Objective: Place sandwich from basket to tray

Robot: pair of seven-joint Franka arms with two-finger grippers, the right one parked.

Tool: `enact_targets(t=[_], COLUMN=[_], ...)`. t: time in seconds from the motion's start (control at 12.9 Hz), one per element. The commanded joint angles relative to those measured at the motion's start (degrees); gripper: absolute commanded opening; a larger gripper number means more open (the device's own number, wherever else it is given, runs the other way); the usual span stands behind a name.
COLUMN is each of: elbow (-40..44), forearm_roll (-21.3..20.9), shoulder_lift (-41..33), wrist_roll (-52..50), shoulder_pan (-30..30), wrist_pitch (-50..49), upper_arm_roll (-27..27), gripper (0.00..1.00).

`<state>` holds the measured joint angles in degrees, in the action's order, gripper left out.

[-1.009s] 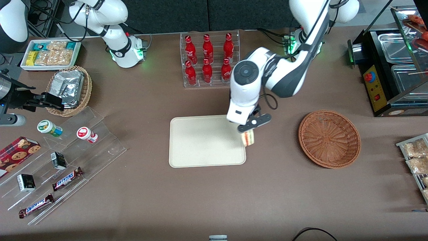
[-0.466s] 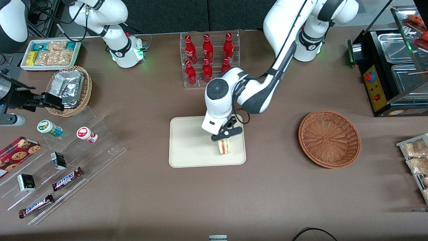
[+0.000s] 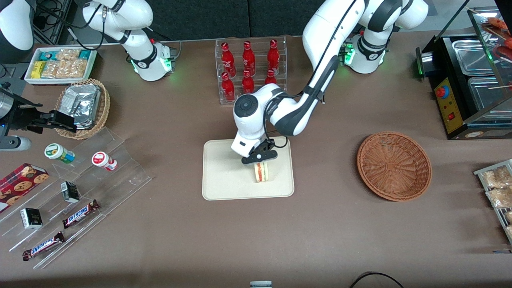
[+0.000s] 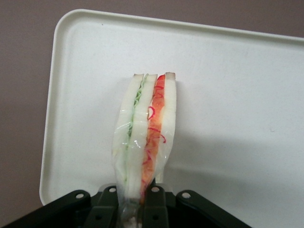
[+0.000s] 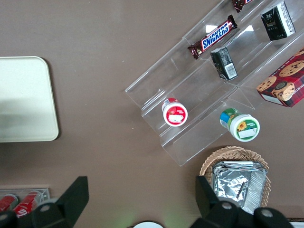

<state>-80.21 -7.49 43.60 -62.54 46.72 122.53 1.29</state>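
While the gripper [image 3: 259, 159] hangs over the tray [image 3: 224, 184], its fingers [image 4: 152, 199] pinch the sandwich [image 4: 145, 137]. The wedge's long axis runs straight down from them, tray directly beneath.

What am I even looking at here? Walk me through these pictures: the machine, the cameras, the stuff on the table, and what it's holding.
Two white robot arms stand at a brown table. The front view looks down at them; the two wrist views come from cameras on the arms' wrists. The working arm's gripper is over the cream tray, shut on a wrapped sandwich hanging just above it. The brown wicker basket it is meant to come from lies toward the working arm's end of the table. Red bottles stand in a clear rack, and snack bars lie toward the parked arm's end.
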Motion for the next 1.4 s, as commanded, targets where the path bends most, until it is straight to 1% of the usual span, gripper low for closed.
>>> enact_targets(t=[0.0, 0.08, 0.16, 0.23, 0.31, 0.39, 0.54, 0.7, 0.78, 0.93, 1.16, 1.32], elbow=[1.6, 1.7, 1.6, 1.6, 1.6, 1.8, 2.0, 2.1, 1.9, 1.9, 1.9, 1.9], forearm_roll=[-1.1, -1.1, -1.1, -1.1, -1.4, -1.4, -0.9, -0.5, -0.7, -0.4, -0.6, -0.4], shoulder_lift=[1.9, 2.6, 2.6, 2.5, 2.3, 1.5, -1.1, -5.9, -8.9, -13.9, -20.5, -25.6], wrist_roll=[0.1, 0.1, 0.1, 0.1, 0.0, -0.1, -0.1, -0.6, 0.0, 0.0, 0.8, 1.2], shoulder_pan=[0.7, 0.8, 1.0, 1.0, 1.1, 1.2, 0.8, 0.4, 0.3, -2.1, -4.3, -8.9], wrist_pitch=[2.2, 3.3, 3.6, 3.6, 3.4, 2.8, -1.4, -7.2, -8.6, -11.9, -18.8, -24.2], upper_arm_roll=[-0.8, -0.8, -0.8, -0.8, -0.9, -0.9, -0.9, -1.1, -1.3, -1.6, -1.6, -1.6], gripper=[0.0, 0.0, 0.14, 0.49, 0.9, 1.0, 1.0, 1.0, 1.0, 1.0, 1.0, 1.0])
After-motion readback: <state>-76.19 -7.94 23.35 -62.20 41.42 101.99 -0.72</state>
